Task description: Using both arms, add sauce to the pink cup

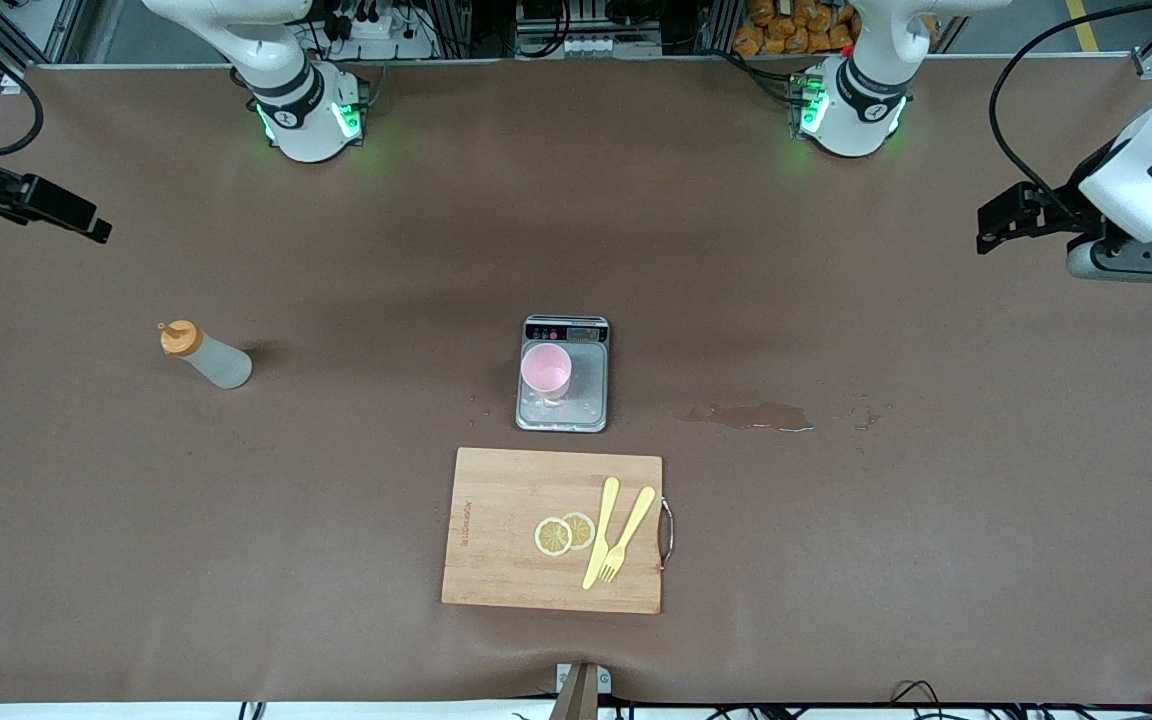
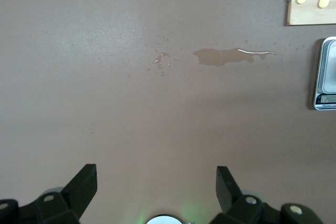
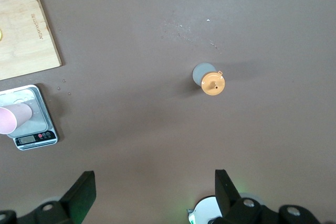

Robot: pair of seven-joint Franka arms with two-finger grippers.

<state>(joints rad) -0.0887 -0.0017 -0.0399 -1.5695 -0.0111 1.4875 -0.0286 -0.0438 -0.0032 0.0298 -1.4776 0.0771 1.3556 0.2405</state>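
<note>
Nearest the front camera, wooden cutting board (image 1: pixel 516 545) carrying two lemon slices (image 1: pixel 564 533) and a yellow knife and fork (image 1: pixel 617 533). Just farther, pink cup (image 1: pixel 545 370) upright on a small kitchen scale (image 1: pixel 586 385) at mid tabletop (image 1: pixel 336 250); contents of the cup not discernible. Level with the scale, toward the left arm's end, a brown wet patch (image 1: pixel 748 415) on the tabletop; toward the right arm's end, sauce bottle (image 1: pixel 206 355) with orange cap, standing well apart from the cup and held by nothing. Left end effector (image 2: pixel 156 182) raised over bare tabletop at its own end, fingers spread wide, grasping nothing. Right end effector (image 3: pixel 155 187) likewise raised at its own end, fingers spread wide, grasping nothing. Stage not settled: arrangement consistent either with sauce awaiting pickup and pouring, or with the bottle set down again after pouring.
</note>
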